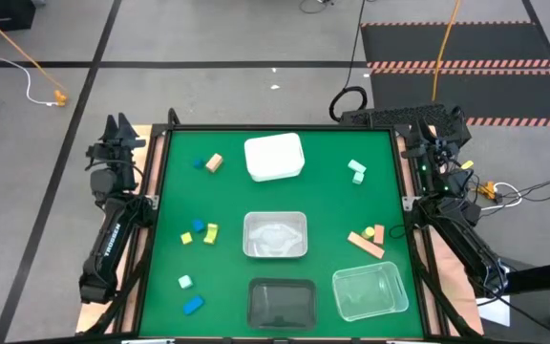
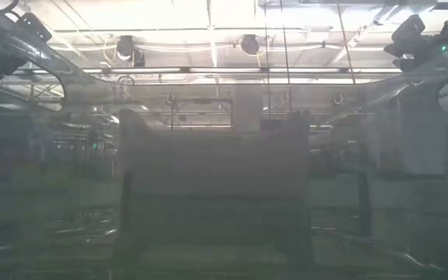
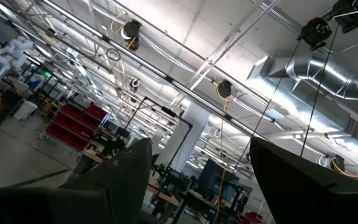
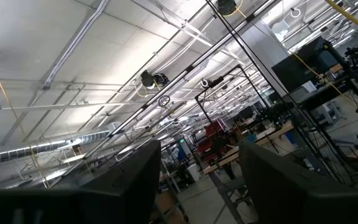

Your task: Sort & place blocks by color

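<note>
Both tools parked off the bench edges, left tool [image 3: 197, 180] and right tool [image 4: 201, 180] partly open, empty. Blocks [image 1: 199, 231] lie scattered on the green bench [image 1: 323, 205]: light, rigid, pinch flat sides.

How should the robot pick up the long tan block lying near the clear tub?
Probably from straight above, pinching the long salmon-tan bar block at its middle, across its narrow width. It lies flat and slanted on the green table, so the claw should turn to match that slant. A shorter tan block sits close by its right end, so the middle gives more room. The right claw is on that side.
</note>
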